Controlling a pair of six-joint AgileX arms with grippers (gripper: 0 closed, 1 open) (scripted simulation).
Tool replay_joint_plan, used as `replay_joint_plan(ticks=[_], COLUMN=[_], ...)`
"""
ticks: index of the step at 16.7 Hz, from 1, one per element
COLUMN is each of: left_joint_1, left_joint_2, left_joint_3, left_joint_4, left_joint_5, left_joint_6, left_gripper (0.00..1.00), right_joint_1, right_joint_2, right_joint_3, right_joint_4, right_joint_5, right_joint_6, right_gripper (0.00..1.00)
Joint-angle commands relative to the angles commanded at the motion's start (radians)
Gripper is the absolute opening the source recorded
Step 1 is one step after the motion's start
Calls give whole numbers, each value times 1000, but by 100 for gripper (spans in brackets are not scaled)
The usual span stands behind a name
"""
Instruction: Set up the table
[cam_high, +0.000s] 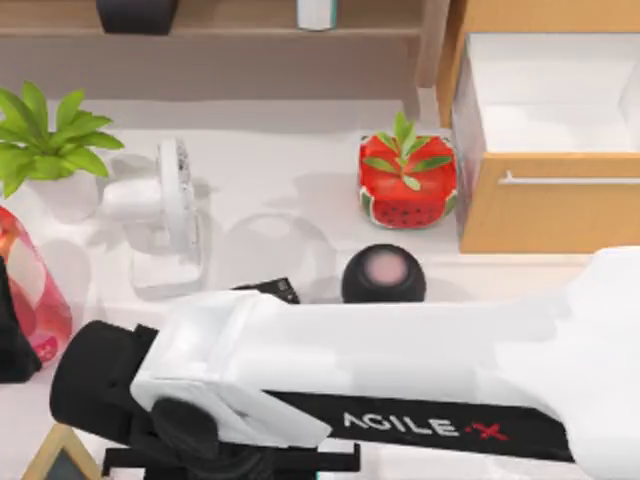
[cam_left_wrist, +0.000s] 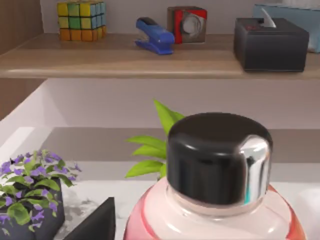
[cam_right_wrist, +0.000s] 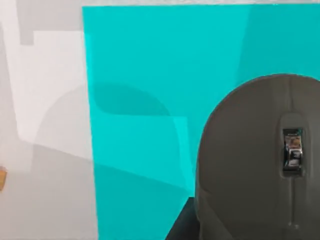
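The white table (cam_high: 290, 150) carries everything here. At its far left stands a red see-through bottle (cam_high: 30, 285) with a black cap (cam_left_wrist: 217, 155), and my left gripper (cam_high: 12, 345) is right beside it. The left wrist view sees the bottle (cam_left_wrist: 210, 220) from very close. My right arm (cam_high: 420, 380) reaches across the front of the table to the left, and its gripper (cam_high: 215, 462) is at the front left. In the right wrist view a grey mouse (cam_right_wrist: 260, 160) lies close over a teal mat (cam_right_wrist: 150, 75).
A white fan (cam_high: 175, 210), a leafy plant (cam_high: 45, 140), a watermelon-pattern pot (cam_high: 407, 185) and a black round speaker (cam_high: 383, 275) stand mid-table. An open light-wood drawer cabinet (cam_high: 550, 200) is at the right. The brown shelf (cam_left_wrist: 125, 62) holds a cube, a stapler and a tissue box. A purple-flowered plant (cam_left_wrist: 30, 190) is nearby.
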Motion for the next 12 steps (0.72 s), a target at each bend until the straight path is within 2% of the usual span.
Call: replay_joint_plan(ticks=[12], left_joint_1=[0], left_joint_2=[0], left_joint_3=[0], left_joint_4=[0], left_joint_5=[0], left_joint_6=[0], left_gripper=[100], right_joint_1=[1], right_joint_2=[-18], right_joint_3=[9], right_joint_4=[15], right_joint_5=[1], right_joint_6=[-3], right_gripper=[0])
